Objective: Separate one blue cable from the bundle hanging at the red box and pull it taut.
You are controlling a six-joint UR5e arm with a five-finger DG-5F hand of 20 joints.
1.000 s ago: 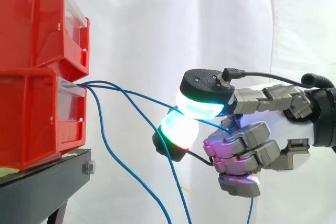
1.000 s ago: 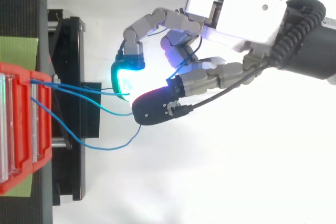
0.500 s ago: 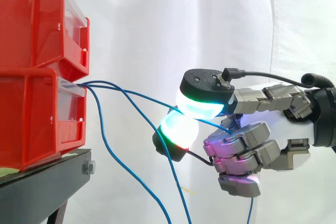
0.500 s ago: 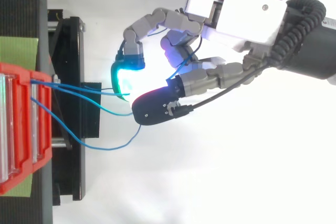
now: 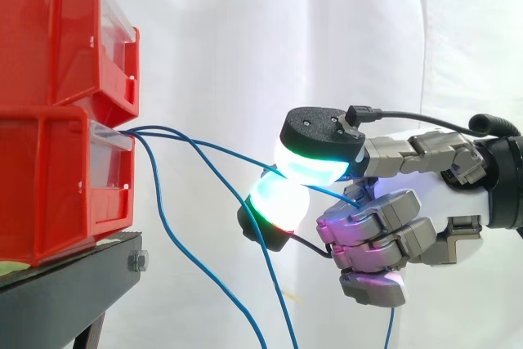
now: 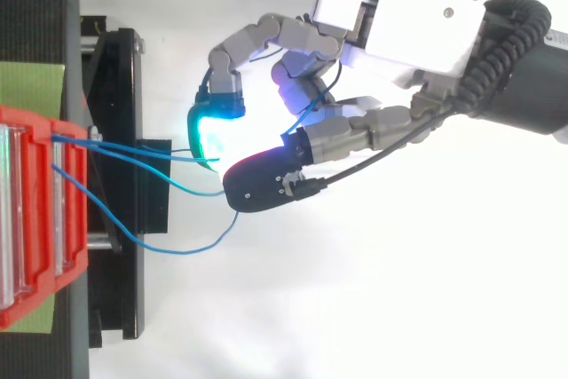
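Observation:
Three blue cables come out of the front of the lower red bin [image 5: 49, 185]. One blue cable [image 5: 221, 151] runs in a shallow arc from the bin to my hand [image 5: 433, 202], where two glowing fingertips [image 5: 315, 165] pinch it. Past the pinch it crosses the palm and drops below the curled fingers. Two other blue cables [image 5: 163, 226] hang down loose between bin and hand. In the top view the hand [image 6: 408, 33] sits right of the bin [image 6: 35, 219], with the pinched cable [image 6: 177, 185] leading to its dark fingertip and a slack cable loop [image 6: 169, 248] beside it.
A second red bin [image 5: 57, 30] is stacked on the lower one, both on a black stand [image 5: 65, 292] at the left. A white curtain hangs behind. Open space lies between the bins and the hand.

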